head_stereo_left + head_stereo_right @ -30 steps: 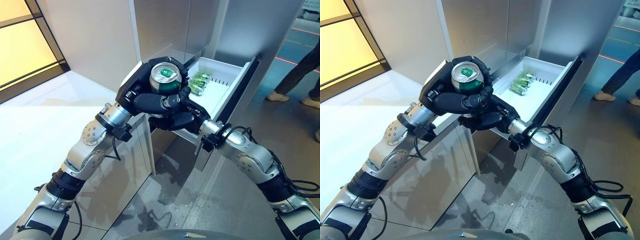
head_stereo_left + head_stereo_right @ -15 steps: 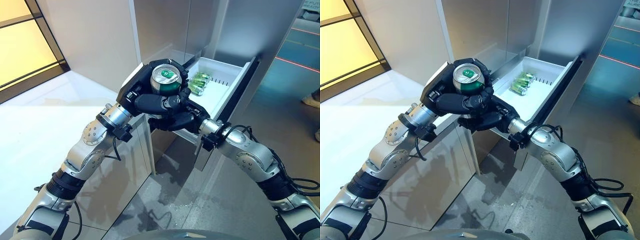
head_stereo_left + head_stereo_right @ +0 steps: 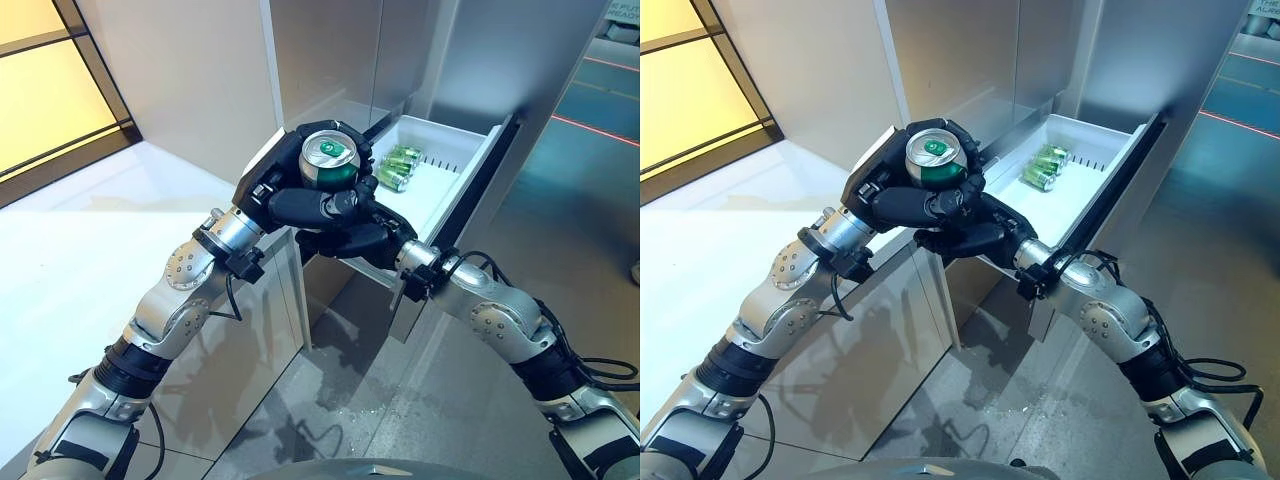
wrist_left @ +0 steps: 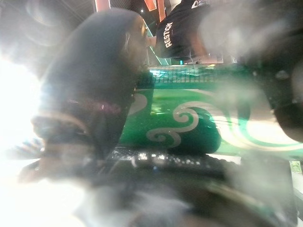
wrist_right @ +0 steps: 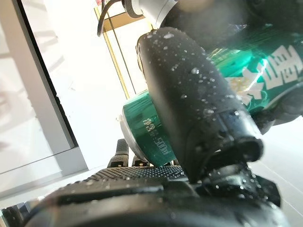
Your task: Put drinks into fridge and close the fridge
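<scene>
Both dark hands are meeting around one green can [image 3: 330, 160], its round silver top facing up, held just in front of the fridge's pulled-out drawer [image 3: 455, 175]. The left hand [image 3: 290, 195] is wrapping its fingers around the glossy cylinder. The right hand [image 3: 350, 240] is cupping the can from below, thumb curling up against its side, droplets beading on the rubbery skin. Three more green cans [image 3: 398, 165] are lying on their sides in the smooth white drawer, whose front is dark.
</scene>
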Tool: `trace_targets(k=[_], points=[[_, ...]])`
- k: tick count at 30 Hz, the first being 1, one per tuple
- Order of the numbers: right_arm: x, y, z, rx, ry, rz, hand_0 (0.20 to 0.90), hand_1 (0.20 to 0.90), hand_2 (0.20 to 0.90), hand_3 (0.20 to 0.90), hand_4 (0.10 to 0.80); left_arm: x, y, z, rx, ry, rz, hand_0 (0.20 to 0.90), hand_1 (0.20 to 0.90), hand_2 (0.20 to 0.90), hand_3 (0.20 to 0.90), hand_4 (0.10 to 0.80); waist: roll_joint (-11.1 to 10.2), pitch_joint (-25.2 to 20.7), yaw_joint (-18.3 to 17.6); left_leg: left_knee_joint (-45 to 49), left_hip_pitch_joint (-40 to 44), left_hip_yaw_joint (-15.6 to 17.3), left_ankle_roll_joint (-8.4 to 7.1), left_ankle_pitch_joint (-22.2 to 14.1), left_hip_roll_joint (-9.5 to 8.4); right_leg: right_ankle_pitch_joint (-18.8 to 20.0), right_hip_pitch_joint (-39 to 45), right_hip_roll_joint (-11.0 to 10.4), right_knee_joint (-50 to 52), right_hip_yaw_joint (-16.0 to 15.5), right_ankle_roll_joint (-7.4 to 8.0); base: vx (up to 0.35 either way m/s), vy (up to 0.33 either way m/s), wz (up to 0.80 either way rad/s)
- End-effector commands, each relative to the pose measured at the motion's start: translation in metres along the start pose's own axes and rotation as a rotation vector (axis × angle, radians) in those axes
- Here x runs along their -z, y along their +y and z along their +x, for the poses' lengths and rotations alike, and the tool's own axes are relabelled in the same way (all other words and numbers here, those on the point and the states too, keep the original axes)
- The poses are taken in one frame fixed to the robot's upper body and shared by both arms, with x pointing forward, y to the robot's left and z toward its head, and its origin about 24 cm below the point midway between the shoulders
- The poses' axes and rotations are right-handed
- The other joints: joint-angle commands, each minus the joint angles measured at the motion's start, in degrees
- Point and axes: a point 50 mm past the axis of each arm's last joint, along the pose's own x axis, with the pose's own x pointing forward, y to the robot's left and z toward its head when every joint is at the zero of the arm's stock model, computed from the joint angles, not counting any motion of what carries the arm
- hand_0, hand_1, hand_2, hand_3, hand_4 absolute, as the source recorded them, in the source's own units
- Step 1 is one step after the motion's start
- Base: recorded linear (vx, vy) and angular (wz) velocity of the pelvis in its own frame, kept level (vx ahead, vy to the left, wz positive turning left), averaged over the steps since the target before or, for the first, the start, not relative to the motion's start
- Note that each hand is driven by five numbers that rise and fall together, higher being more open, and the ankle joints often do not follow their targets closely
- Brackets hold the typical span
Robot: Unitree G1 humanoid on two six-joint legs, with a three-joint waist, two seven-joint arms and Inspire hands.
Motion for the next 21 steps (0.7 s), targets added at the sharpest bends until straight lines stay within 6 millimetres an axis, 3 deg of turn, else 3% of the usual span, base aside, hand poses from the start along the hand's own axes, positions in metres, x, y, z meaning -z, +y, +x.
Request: trace_targets(k=[1, 12, 19, 20, 21], points=[[-0.067, 0.037, 0.019, -0.205, -0.32, 0.018, 0.3, 0.3, 0.3, 0.2, 0.1, -0.04, -0.009, 0.031, 0.098, -0.239, 0.032, 0.3, 0.3, 0.3, 0.2, 0.1, -2.51, -5.63, 0.6, 0.12, -0.25, -0.52, 3.96, -4.72, -4.03, 0.27, -0.55, 0.29, 0.56, -1.68, 1.41, 0.0, 0.0, 0.0], [-0.077, 0.025, 0.015, -0.114, -0.33, -0.198, 0.3, 0.3, 0.3, 0.2, 0.1, -0.037, -0.007, 0.031, 0.098, -0.205, 0.036, 0.3, 0.3, 0.3, 0.2, 0.1, -2.46, -5.53, 0.34, 0.12, -0.31, -0.83, 4.06, -4.71, -4.15, 0.24, -0.62, 0.39, 0.67, -1.15, 1.39, 0.0, 0.0, 0.0], [-0.082, 0.023, 0.015, -0.102, -0.321, -0.238, 0.3, 0.3, 0.3, 0.2, 0.1, -0.035, -0.004, 0.031, 0.091, -0.187, 0.038, 0.3, 0.3, 0.3, 0.2, 0.1, -2.51, -5.23, 0.22, 0.12, -0.16, -0.79, 4.1, -4.77, -4.23, 0.28, -0.58, 0.31, 0.81, -1.15, 1.41, 0.0, 0.0, 0.0], [-0.082, 0.022, 0.015, -0.101, -0.321, -0.24, 0.3, 0.3, 0.3, 0.2, 0.1, -0.035, -0.004, 0.031, 0.091, -0.186, 0.038, 0.326, 0.326, 0.326, 0.23, 0.13, -2.52, -5.22, 0.22, 0.12, -0.14, -0.79, 4.1, -4.76, -4.24, 0.28, -0.55, 0.32, 0.82, -1.11, 1.41, 0.0, 0.0, 0.0], [-0.083, 0.022, 0.016, -0.096, -0.321, -0.242, 0.3, 0.3, 0.3, 0.2, 0.1, -0.035, -0.004, 0.031, 0.092, -0.186, 0.039, 0.528, 0.528, 0.528, 0.466, 0.366, -2.52, -5.24, 0.23, 0.12, -0.12, -0.77, 4.1, -4.76, -4.24, 0.29, -0.52, 0.34, 0.81, -1.06, 1.42, 0.0, 0.0, 0.0]])
